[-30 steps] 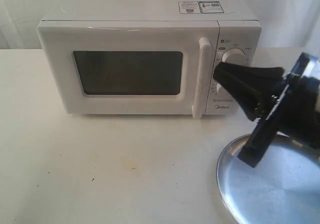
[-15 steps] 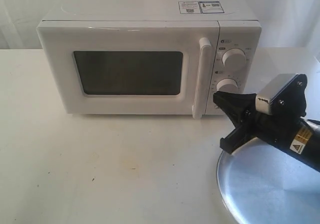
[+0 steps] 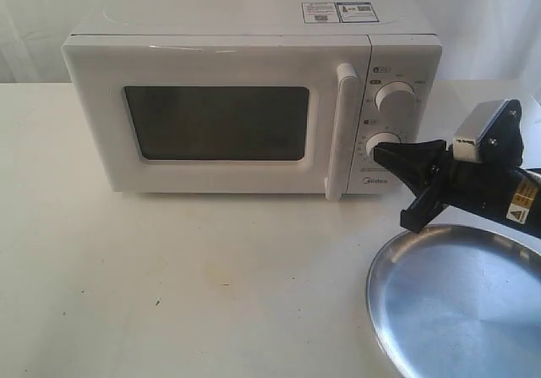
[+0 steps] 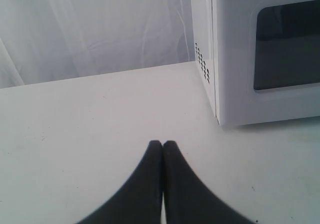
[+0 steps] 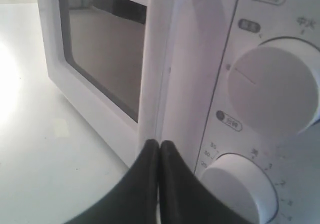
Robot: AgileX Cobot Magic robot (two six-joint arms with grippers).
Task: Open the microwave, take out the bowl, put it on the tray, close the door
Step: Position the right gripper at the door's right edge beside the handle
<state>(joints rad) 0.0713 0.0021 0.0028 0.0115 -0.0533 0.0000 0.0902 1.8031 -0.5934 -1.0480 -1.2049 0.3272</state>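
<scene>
The white microwave (image 3: 254,99) stands at the back of the table with its door (image 3: 211,120) shut; no bowl shows through the dark window. My right gripper (image 3: 380,151) is shut and empty, its tips in front of the lower dial (image 3: 385,145), just right of the vertical bar handle (image 3: 342,128). In the right wrist view the shut right gripper (image 5: 159,145) points at the handle (image 5: 157,68) beside the lower dial (image 5: 240,191). The silver tray (image 3: 456,302) lies at the front right. My left gripper (image 4: 162,145) is shut over bare table, near the microwave's left corner (image 4: 215,58).
A white curtain hangs behind the table. The right arm's body (image 3: 490,179) hovers above the tray's far rim. The upper dial (image 3: 395,97) sits above the gripper tips. White tabletop (image 3: 169,268) stretches in front of the microwave.
My right arm has swung down and back from close to the camera, and the shut gripper now points level at the lower dial beside the handle. The door has stayed shut.
</scene>
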